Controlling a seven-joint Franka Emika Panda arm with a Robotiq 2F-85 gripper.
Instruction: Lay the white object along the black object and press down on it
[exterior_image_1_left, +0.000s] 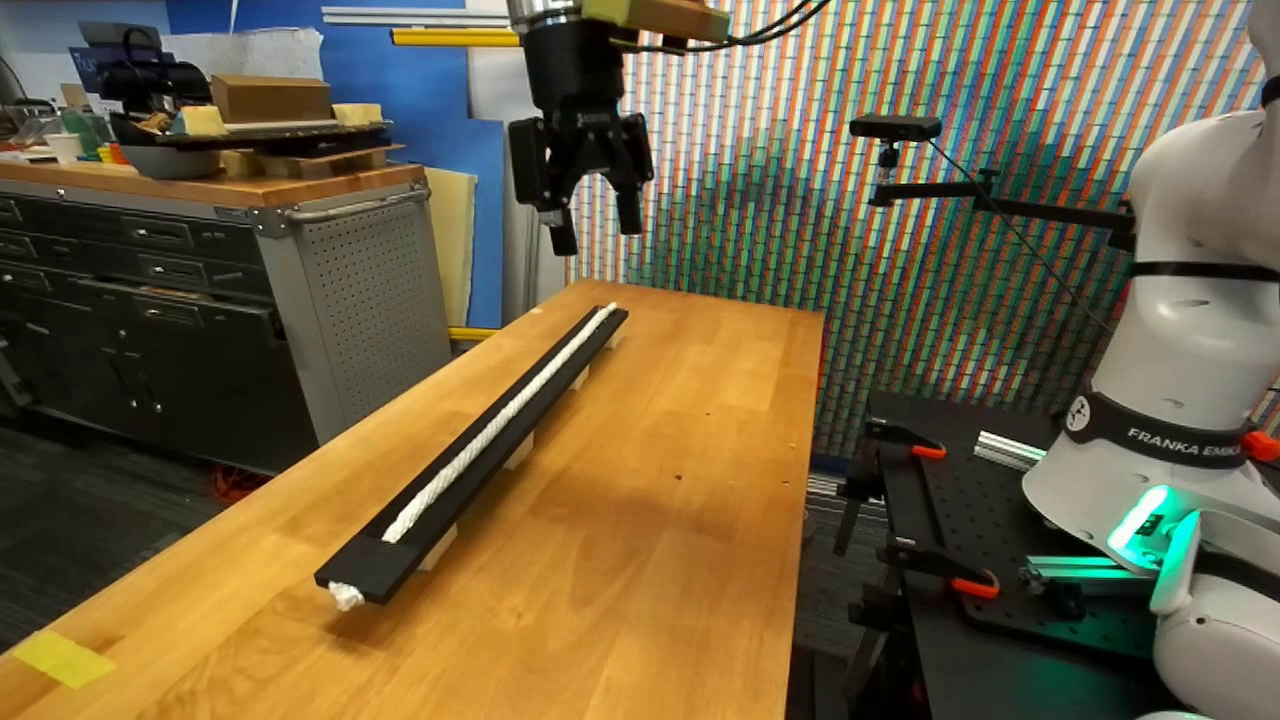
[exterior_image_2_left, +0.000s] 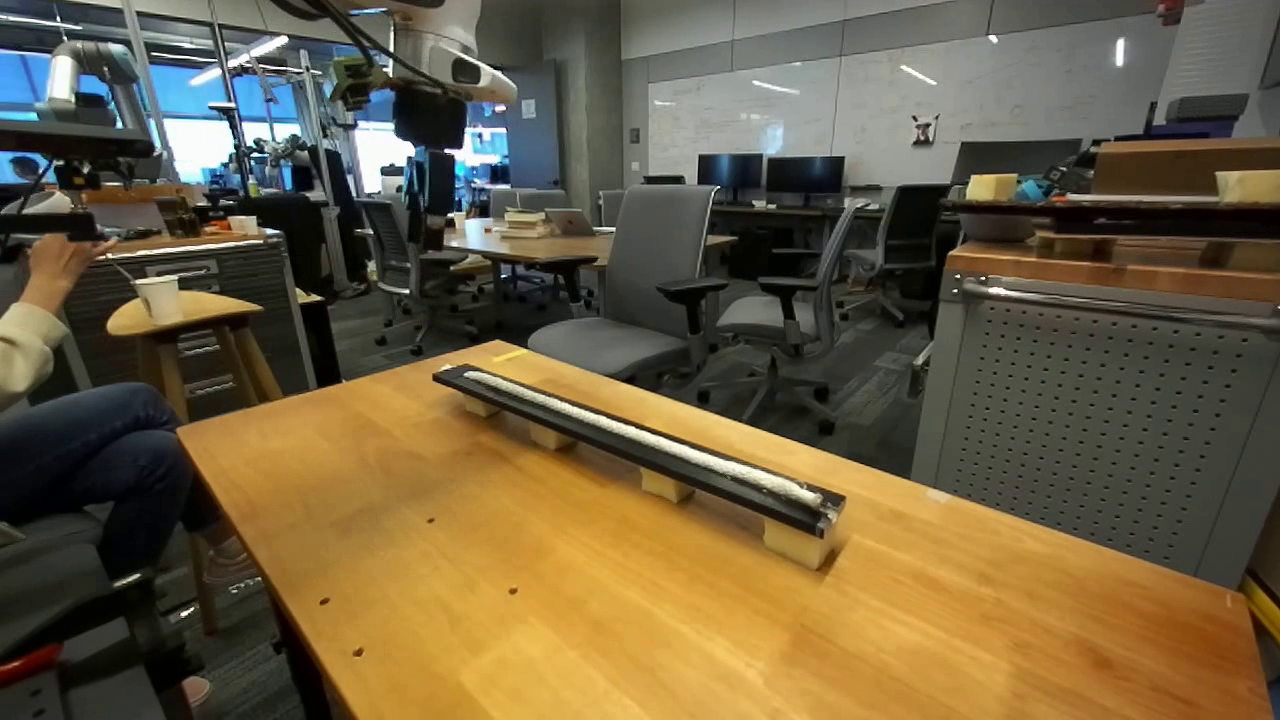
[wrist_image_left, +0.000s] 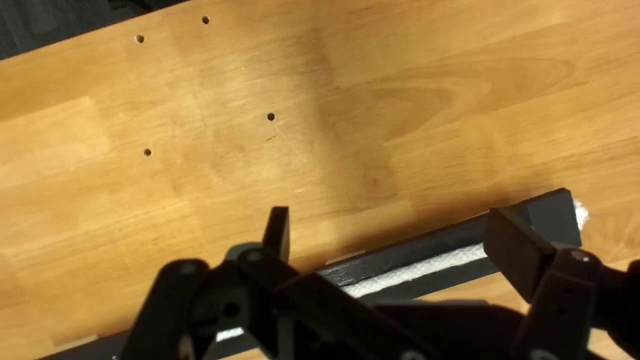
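Overhead, a Robotiq hand (exterior_image_1_left: 597, 230) hangs spread and empty as twisted white rope (exterior_image_1_left: 507, 412) lies along a black rail (exterior_image_1_left: 500, 450). Apparently light, soft and limp, the rope should bear pressing along its length; any pinch looks best near the uncovered end.

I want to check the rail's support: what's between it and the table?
Pale blocks lie between the rail and the table, shown in both exterior views.
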